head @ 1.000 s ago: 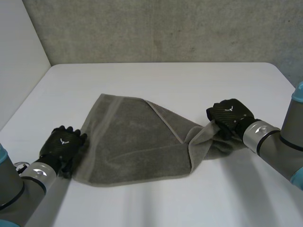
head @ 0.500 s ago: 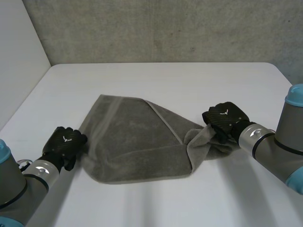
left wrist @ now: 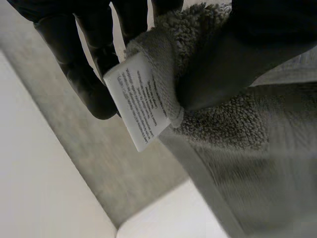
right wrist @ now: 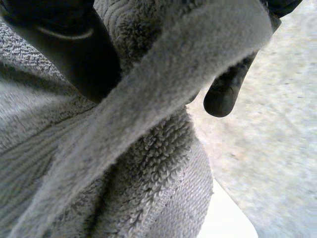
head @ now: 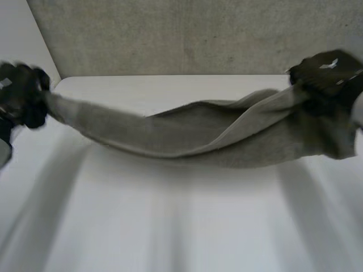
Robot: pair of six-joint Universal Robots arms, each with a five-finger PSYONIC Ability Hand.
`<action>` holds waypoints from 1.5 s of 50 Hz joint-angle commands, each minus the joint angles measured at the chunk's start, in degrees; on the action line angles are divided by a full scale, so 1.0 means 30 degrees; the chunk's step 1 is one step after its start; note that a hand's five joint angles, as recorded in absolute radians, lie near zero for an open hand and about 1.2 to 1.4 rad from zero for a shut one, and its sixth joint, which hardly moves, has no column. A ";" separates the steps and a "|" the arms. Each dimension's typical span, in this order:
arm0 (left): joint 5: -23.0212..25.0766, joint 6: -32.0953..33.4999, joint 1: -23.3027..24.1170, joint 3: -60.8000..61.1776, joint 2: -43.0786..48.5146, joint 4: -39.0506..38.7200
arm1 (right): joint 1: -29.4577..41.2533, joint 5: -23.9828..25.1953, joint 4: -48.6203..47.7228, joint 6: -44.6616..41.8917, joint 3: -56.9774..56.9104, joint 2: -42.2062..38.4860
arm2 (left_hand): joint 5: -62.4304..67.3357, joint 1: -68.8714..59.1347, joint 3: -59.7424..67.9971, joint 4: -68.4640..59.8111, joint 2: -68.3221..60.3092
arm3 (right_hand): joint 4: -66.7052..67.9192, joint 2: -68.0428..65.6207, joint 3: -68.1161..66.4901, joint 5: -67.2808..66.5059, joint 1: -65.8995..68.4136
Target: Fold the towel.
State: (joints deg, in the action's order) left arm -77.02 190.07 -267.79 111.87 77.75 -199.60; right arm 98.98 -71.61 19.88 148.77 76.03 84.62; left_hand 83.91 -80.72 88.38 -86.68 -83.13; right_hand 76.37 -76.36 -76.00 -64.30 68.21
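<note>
My left hand [head: 20, 93] pinches the towel [head: 193, 127] at its labelled corner; my right hand [head: 328, 73] clamps the opposite end. It hangs slack above the table [head: 170, 226]. No fold made yet.

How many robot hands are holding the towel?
2. The left hand pinches one end of the towel, beside its white label; the right hand clutches the opposite end.
</note>
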 commanded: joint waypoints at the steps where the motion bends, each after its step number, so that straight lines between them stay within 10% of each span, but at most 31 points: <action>1: 0.0623 -0.1571 0.0081 -0.3067 -0.0926 0.5821 | -0.1117 0.0432 0.3361 -0.1100 -0.2460 0.1060 | -0.4635 0.0240 -0.2793 0.2225 0.1043 | 0.1210 -0.1213 -0.1333 -0.1900 0.3929; 23: 0.0039 -0.1717 0.1606 -0.7846 0.8714 0.6650 | 0.0699 0.0580 0.2074 -0.3565 -0.4865 -0.6557 | -0.4635 0.0240 -0.2793 0.2225 0.1043 | 0.1210 -0.1213 -0.1333 -0.1900 0.3929; 33: -0.3209 -0.6955 0.2281 -1.5197 0.6931 0.4430 | 0.1667 0.0638 -1.2303 0.6178 -0.4488 -0.2904 | -0.4635 0.0240 -0.2793 0.2225 0.1043 | 0.1210 -0.1213 -0.1333 -0.1900 0.3929; 44: -0.3126 -0.7607 0.2514 -1.0288 0.7422 0.3400 | 0.1606 0.0902 -0.7363 0.3329 -0.3257 -0.4590 | -0.4635 0.0240 -0.2793 0.2225 0.1043 | 0.1210 -0.1213 -0.1333 -0.1900 0.3929; 67: -0.2803 -0.2977 0.2221 -0.2074 1.0150 -0.0440 | 0.1490 0.0580 -0.7242 -0.0020 0.3130 -0.8022 | -0.4635 0.0240 -0.2793 0.2225 0.1043 | 0.1210 -0.1213 -0.1333 -0.1900 0.3929; 75: -0.2832 -0.3006 0.2397 -0.1869 0.9534 -0.0469 | 0.1460 0.0580 -0.7711 -0.0050 0.4393 -0.7612 | -0.4635 0.0240 -0.2793 0.2225 0.1043 | -0.8415 0.8411 0.8291 0.7724 -0.5695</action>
State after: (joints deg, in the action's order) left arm -85.47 181.36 -261.05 106.11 107.38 -201.14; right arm 103.51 -69.80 -2.22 148.72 87.22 61.02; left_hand 83.85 -80.72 88.66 -86.68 -83.67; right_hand 56.18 -55.83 -56.27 -45.58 55.81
